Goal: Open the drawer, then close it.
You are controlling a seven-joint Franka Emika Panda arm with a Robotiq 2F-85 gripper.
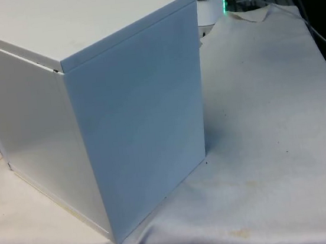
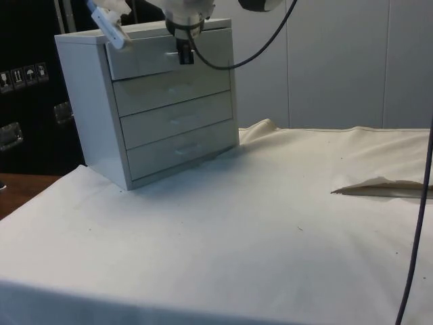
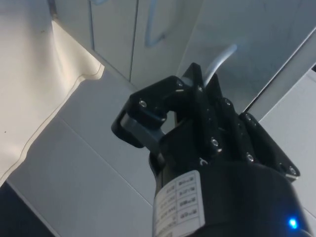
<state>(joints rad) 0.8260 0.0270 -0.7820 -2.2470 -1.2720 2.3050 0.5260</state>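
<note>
Light falls evenly from above, soft and cool. In the front view the chest of drawers (image 1: 90,107) shows a pale blue cast on its near face and drops a faint shadow on the cloth (image 1: 273,144) beside it. The side view is bright, with a dim shadow under the chest. In the wrist view the end effector (image 3: 168,118) looks dark and soft-edged
</note>
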